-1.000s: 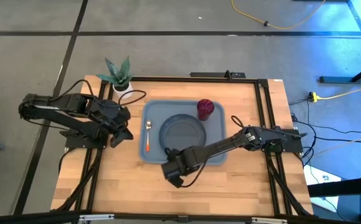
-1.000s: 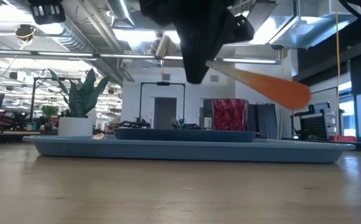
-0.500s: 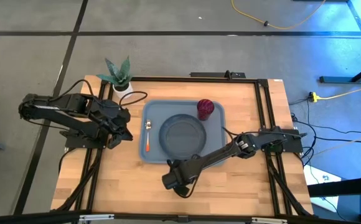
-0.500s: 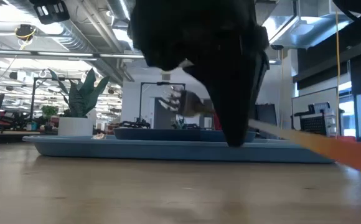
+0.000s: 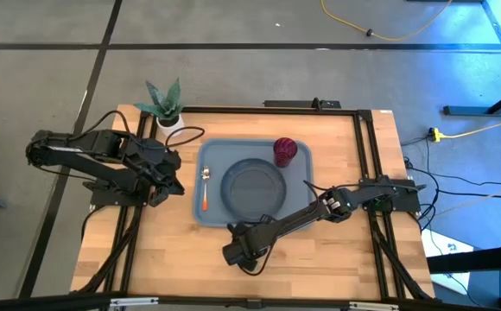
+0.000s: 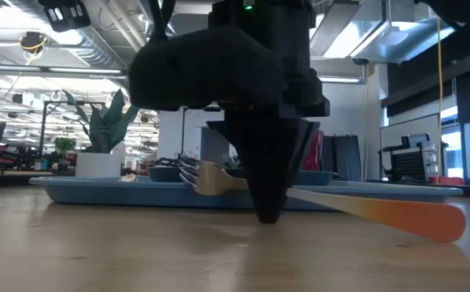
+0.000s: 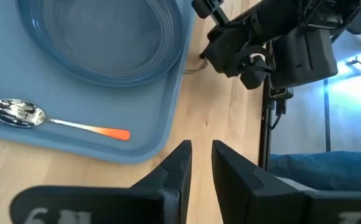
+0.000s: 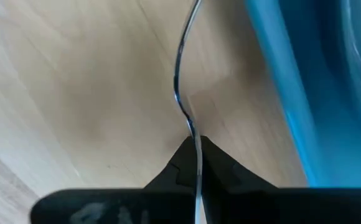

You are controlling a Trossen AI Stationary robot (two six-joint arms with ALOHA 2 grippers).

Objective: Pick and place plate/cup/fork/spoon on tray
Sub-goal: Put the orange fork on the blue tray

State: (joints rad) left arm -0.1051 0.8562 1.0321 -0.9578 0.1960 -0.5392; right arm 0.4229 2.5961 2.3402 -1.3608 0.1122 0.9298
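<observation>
Pinching fork (image 6: 219, 178) edge-on in my right gripper (image 6: 269, 212) | tines short of tray (image 6: 81, 188) | risk: slips, twists | left fingers (image 7: 174, 180) slightly parted.

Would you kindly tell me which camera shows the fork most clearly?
The low view: the fork shows side-on, tines to orange handle, in the right tool. The right wrist view shows only its thin edge; the left wrist view shows only a bit of its metal end, and the high view hides it.

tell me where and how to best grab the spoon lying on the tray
Grip the spoon across its thin orange handle, coming straight down from above. It lies flat on the tray beside the plate, silver bowl toward the plant, with bare tray floor either side of the handle for the fingers. The left gripper, waiting alongside that edge, looks best placed.
</observation>
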